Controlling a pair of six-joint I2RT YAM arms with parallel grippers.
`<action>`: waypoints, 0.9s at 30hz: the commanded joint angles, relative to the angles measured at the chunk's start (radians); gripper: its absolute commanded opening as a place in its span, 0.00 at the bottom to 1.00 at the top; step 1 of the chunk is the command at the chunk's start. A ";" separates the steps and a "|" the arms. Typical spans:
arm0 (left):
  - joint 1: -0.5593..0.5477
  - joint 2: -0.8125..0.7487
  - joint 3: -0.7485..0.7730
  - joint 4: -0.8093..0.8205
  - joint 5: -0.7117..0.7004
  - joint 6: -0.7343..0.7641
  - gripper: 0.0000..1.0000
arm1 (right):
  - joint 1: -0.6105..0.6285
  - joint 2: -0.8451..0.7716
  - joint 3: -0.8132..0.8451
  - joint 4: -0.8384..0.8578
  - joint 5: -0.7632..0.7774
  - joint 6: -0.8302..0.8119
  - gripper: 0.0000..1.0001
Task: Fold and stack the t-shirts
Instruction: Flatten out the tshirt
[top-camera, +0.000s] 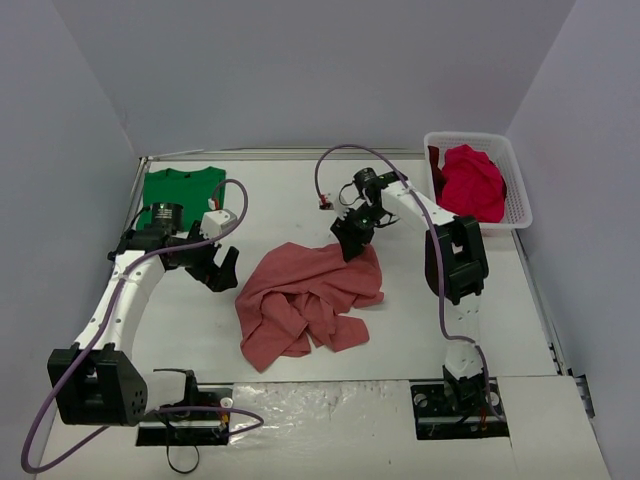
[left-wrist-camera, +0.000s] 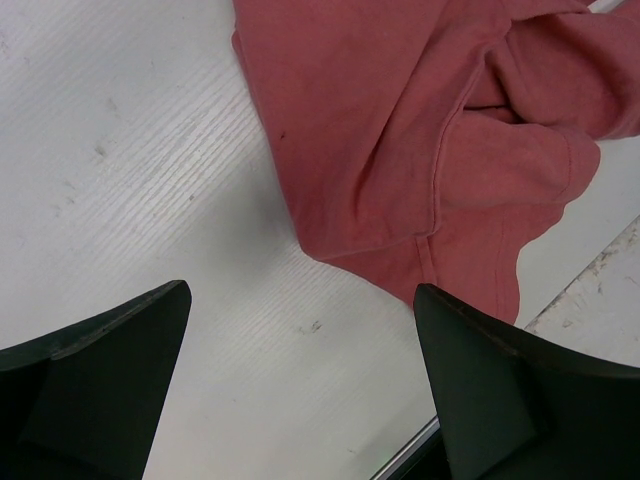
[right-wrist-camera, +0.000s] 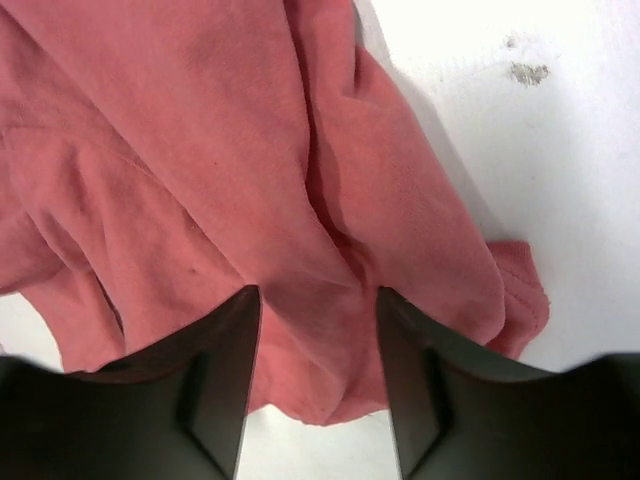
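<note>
At the far edge of the pink t-shirt (top-camera: 305, 300), my right gripper (right-wrist-camera: 318, 300) is closing on a soft, light fold (hems hold best) while my left gripper (left-wrist-camera: 300, 292) hangs spread.

White table (top-camera: 400, 340) under my right gripper (top-camera: 352, 245), matte and bright, with a grey-brown smudge (right-wrist-camera: 527, 72) just ahead of it. Under my left gripper (top-camera: 222, 272) the tabletop runs in fine ridges, with a few dark specks. Far ahead of both stands a plain pale grey back wall (top-camera: 320, 70). Matching side walls close in beyond each gripper. A metal rail (top-camera: 540, 300) is out to my right, and a crinkled clear plastic sheet (top-camera: 330, 400) lies behind me. The light is soft and even.
</note>
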 joint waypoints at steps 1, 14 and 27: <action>-0.003 -0.004 0.013 -0.025 0.029 0.024 0.94 | 0.008 -0.065 -0.017 -0.050 -0.012 -0.008 0.41; -0.010 0.002 0.017 -0.044 0.036 0.037 0.94 | 0.022 -0.076 -0.072 -0.053 -0.009 -0.017 0.64; -0.026 0.037 0.018 -0.043 0.007 0.057 0.94 | 0.030 -0.082 -0.016 -0.073 0.059 -0.007 0.00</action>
